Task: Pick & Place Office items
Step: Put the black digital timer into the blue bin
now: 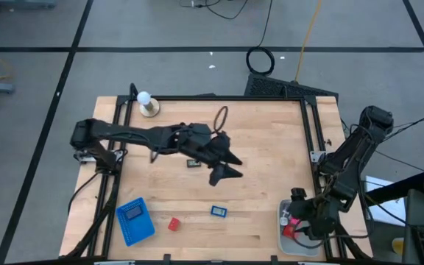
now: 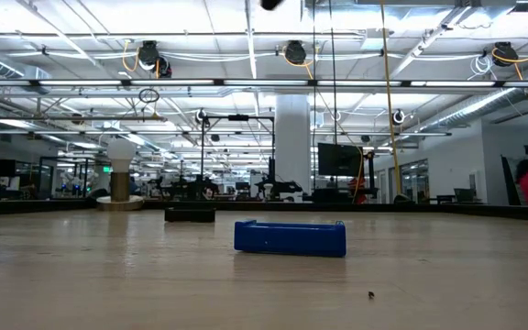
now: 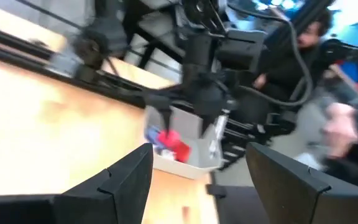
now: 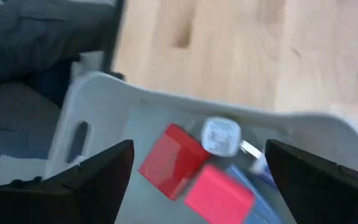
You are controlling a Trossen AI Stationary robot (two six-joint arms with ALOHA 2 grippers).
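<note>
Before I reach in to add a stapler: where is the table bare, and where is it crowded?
Bare: the far right stretch beyond the left gripper, and the near strip between the small blue piece and the pale bin. Crowded: the middle under the left arm, the blue tray and red block, and the bin below the right gripper.

Table (image 1: 271,162) pale wood, light grain. Tray (image 1: 135,221) blue, ribbed. Loose block (image 1: 174,224) red; small piece (image 1: 219,211) blue; flat piece (image 1: 193,164) black. Bin (image 4: 104,99) pale grey, held red blocks (image 4: 169,160). Ball (image 1: 143,96) white on tan base (image 1: 150,110). Arms dark.
</note>
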